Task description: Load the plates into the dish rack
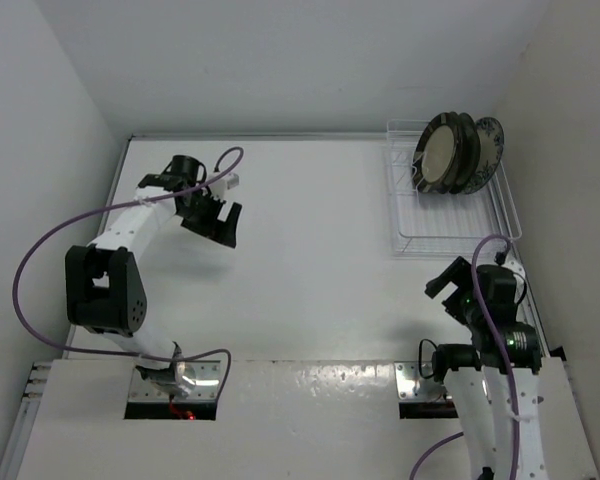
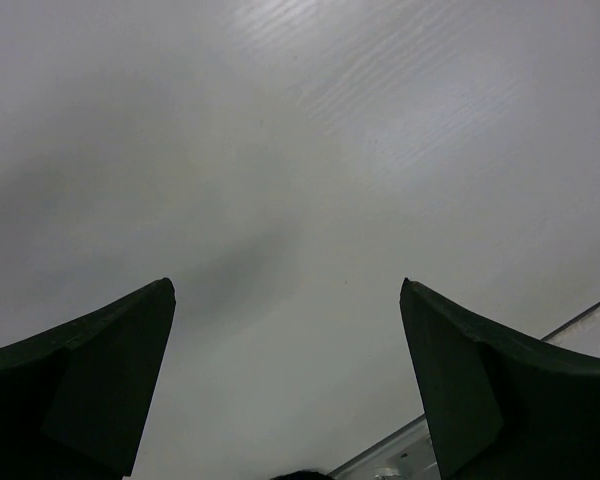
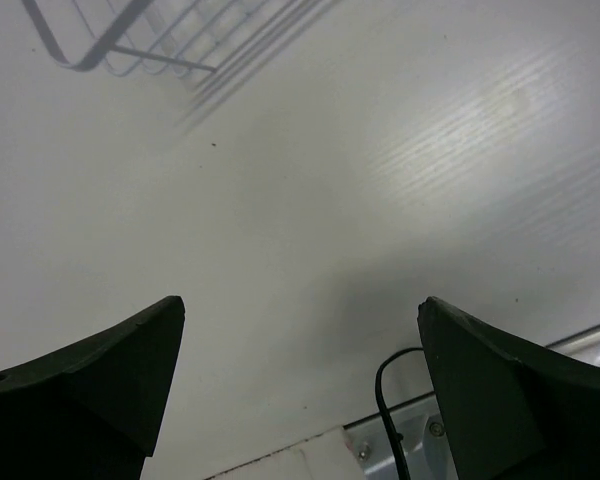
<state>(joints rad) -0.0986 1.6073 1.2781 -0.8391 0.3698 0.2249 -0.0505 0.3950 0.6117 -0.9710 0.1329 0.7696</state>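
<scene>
Loading looks finished: three round ceramic plates [image 1: 446, 153] stand in the white wire dish rack [image 1: 450, 237], far right corner, left gripper [image 2: 285, 290] and right gripper [image 3: 300, 302] gaping empty.

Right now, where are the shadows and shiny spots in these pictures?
Left wrist: a blurry grey shadow lies on the table at the left claw. Right wrist: the rack throws thin streaky shadows, with glare at the right. Top: even light, plates clear.

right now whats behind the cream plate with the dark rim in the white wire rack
Behind the cream-centred dark-rimmed plate in the white wire dish rack stand two more: a middle plate, only its dark edge showing, then a white blue-patterned plate. Their faces are mostly covered.
</scene>
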